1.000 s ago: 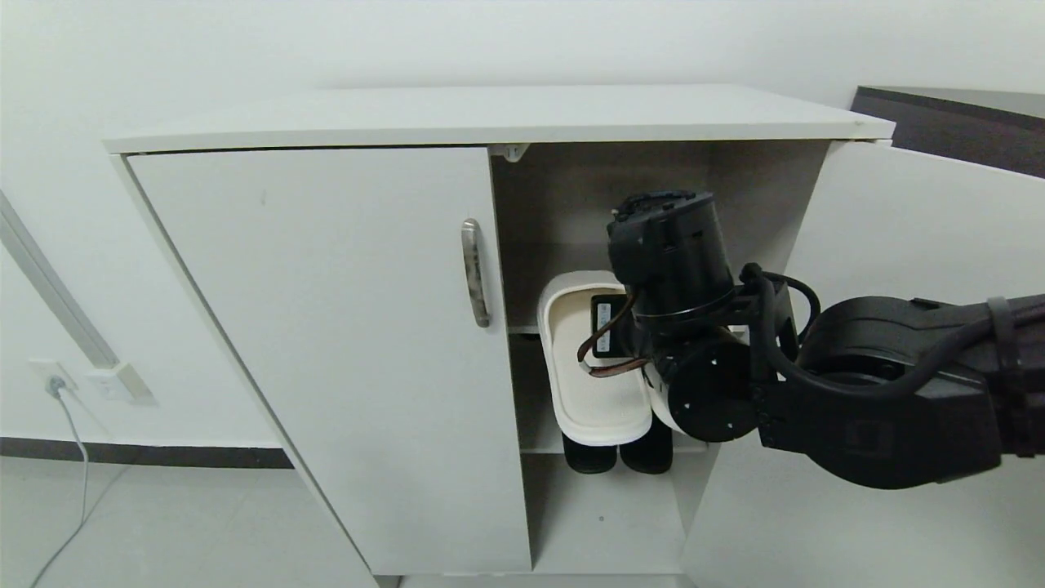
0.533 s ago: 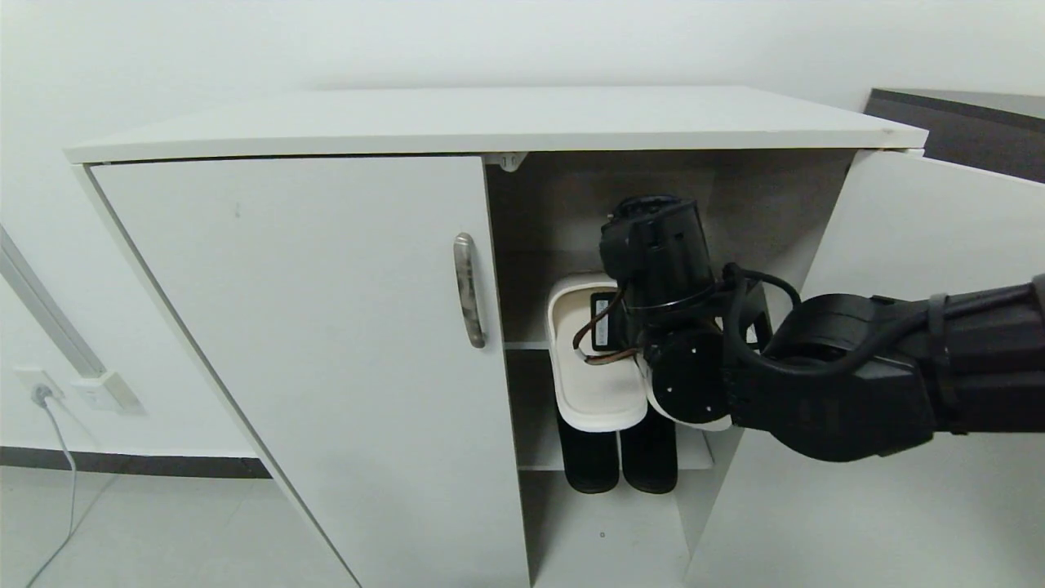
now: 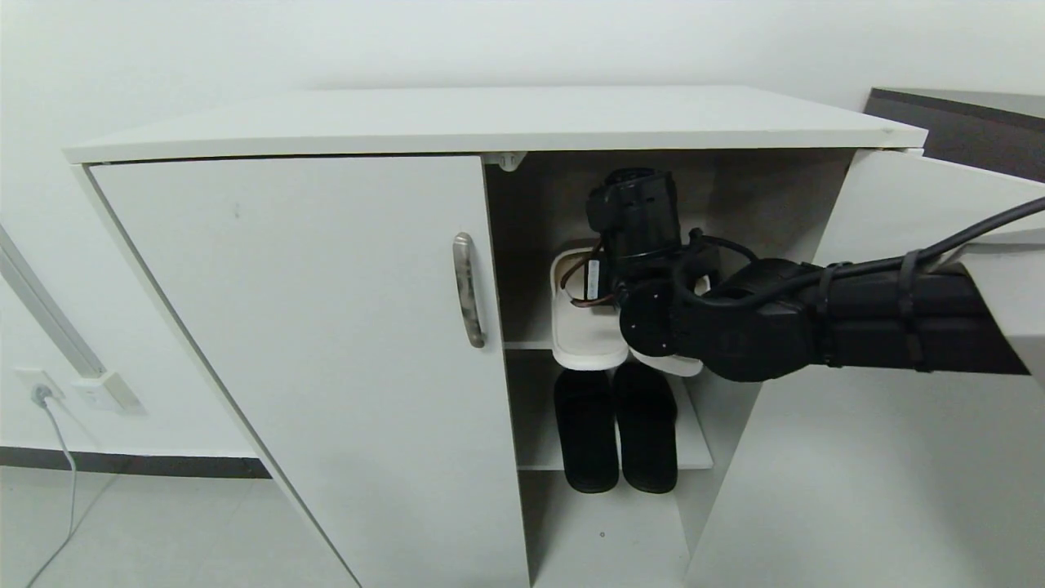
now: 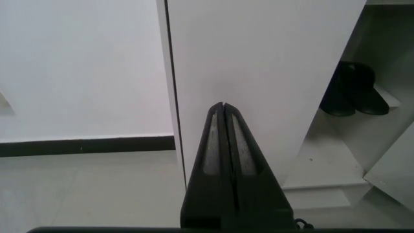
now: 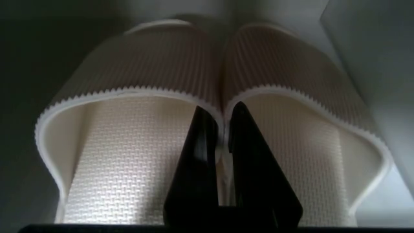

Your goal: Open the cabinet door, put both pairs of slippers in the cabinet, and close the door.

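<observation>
Right gripper [image 5: 222,122] is clenched on the white slippers [image 5: 129,152], its two dark fingers [image 5: 202,139] pinching the inner edges where the pair meet side by side. In the head view the pair sits at the upper shelf [image 3: 526,345] inside the cabinet [image 3: 490,118], heels toward the robot and jutting past the shelf's front edge. The black slippers [image 3: 616,429] lie on the shelf at 6 o'clock of the white pair, neatly side by side. At 3 o'clock of the opening stands the open door [image 3: 857,457]; at 9 o'clock is the closed door [image 3: 310,327] with its metal handle [image 3: 465,290]. Left gripper [image 4: 223,113] is pressed shut on nothing, low down and facing the closed door.

The main risk, as I judge it, is letting go too soon: with the heels overhanging, the white pair could tip off the edge and drop onto the black pair. A pinch on thin edges alone could also let one slipper slide out. The forearm runs close to the open door, so a careless withdrawal might knock it.

Whether the soles already rest on the shelf cannot be told. The toes fade into the dark back of the cabinet, and the wrist covers the fingers in the head view.
</observation>
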